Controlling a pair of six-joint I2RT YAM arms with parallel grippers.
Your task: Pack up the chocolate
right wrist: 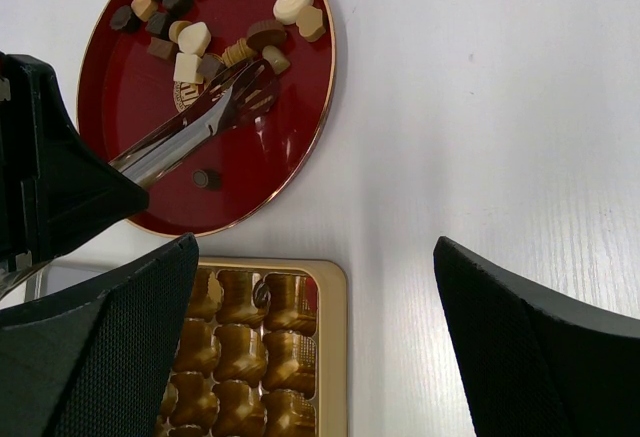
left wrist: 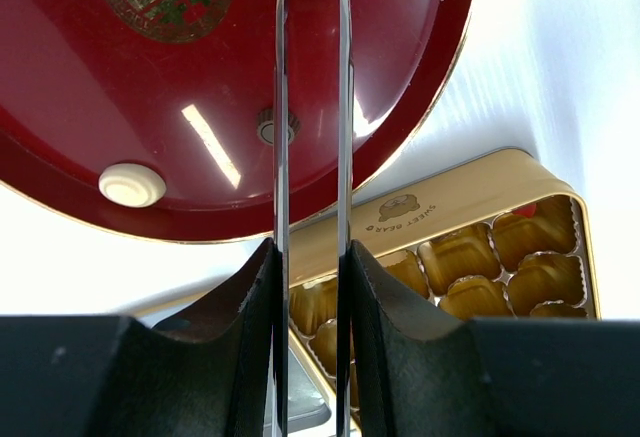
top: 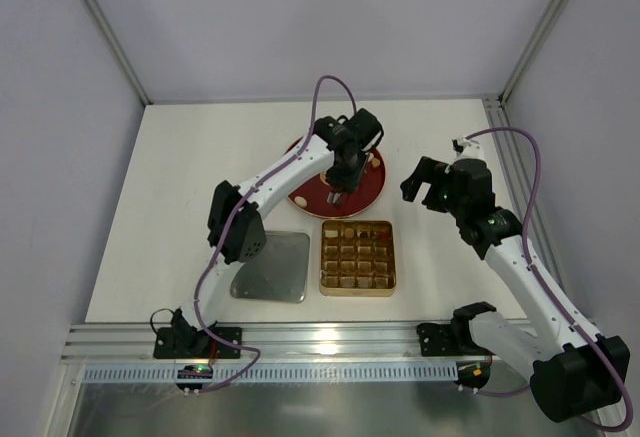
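Top external view showed the left arm stretched far over the red plate, left gripper clamped on metal tongs, right gripper spread wide to its right.

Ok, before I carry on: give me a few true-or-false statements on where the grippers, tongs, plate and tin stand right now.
1. The left gripper holds tongs over the plate. True.
2. The right gripper is shut on a chocolate. False: it is wide open and holds nothing, above the table beside the plate.
3. Chocolates lie on the plate. True.
4. The tin sits beyond the plate, far from the arms. False: it is on the plate's near side.
5. The tongs' tips are over the tin. False: they are over the plate, close to the chocolates.
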